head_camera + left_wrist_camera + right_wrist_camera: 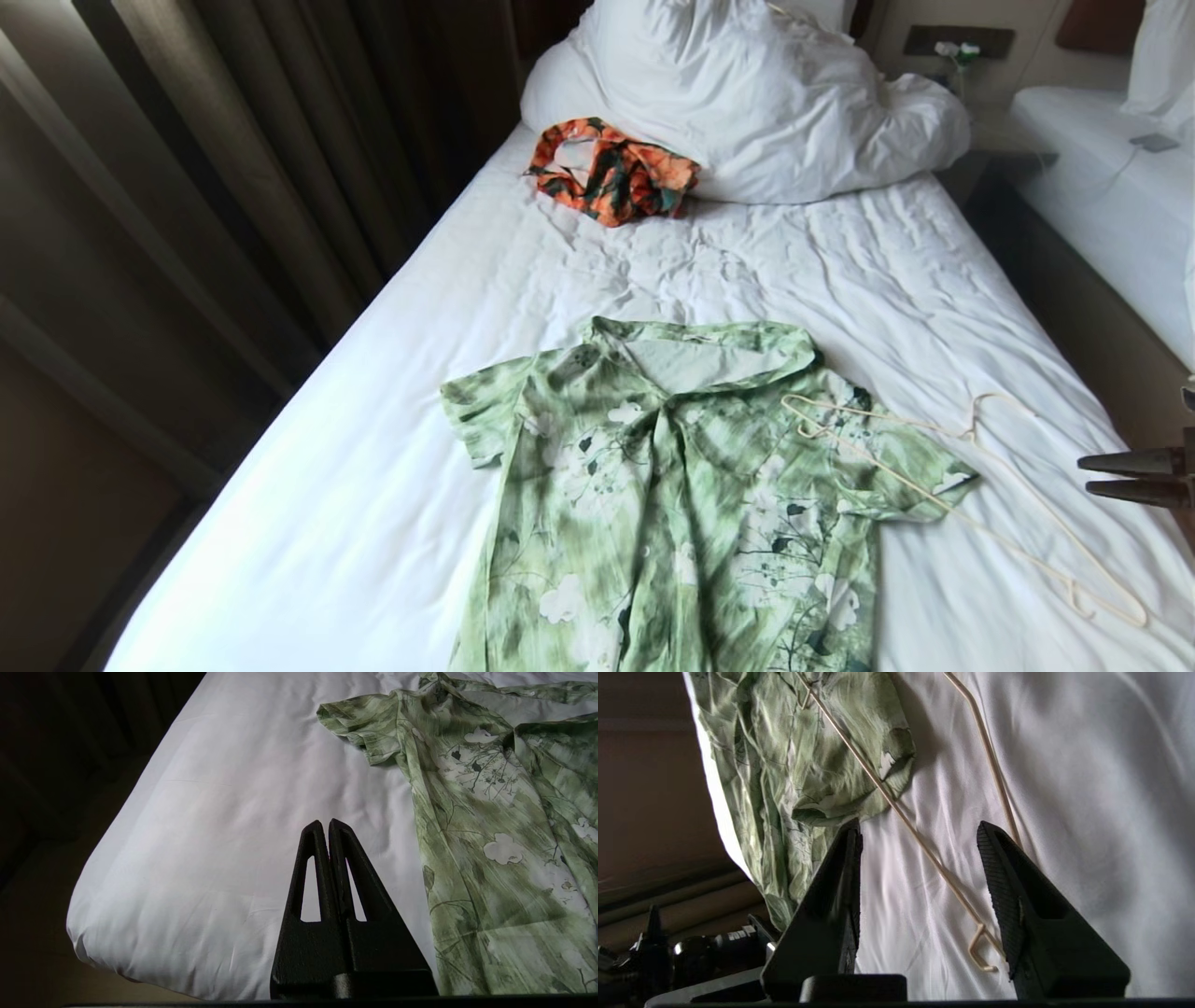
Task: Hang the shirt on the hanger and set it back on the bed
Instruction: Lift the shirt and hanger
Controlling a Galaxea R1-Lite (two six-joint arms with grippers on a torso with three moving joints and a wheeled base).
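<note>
In the head view, the shirt (681, 495) lay flat and face up on the white sheet of the bed (373, 448), collar toward the pillow end and hem toward the near edge. A thin cream wire hanger (971, 485) rested on the sheet with one end over the shirt's sleeve and the rest trailing on bare sheet toward the near edge. The right claw (1088, 474) entered from the right edge, level, its two tips pointing at the hanger and standing just apart; the hanger lay in front of it, not held. Far beyond it, a crumpled orange-and-dark-green garment (611, 170) sat against the bunched duvet (756, 93). A second bed (1111, 205) showed past the dark gap.

In the left wrist view, the left claw (325, 822) was pressed fully closed with nothing between its fingers, hovering above bare sheet near the bed's corner. The shirt's other sleeve and front lay ahead of it and off to one side, well clear of the tips.

In the right wrist view, the right claw (920, 833) stood spread wide and empty. The hanger's straight bar ran on the sheet through the gap between its fingers, with the hanger's bent end (983, 952) near the base of one finger. The shirt's sleeve (840, 774) lay beyond the tips.
</note>
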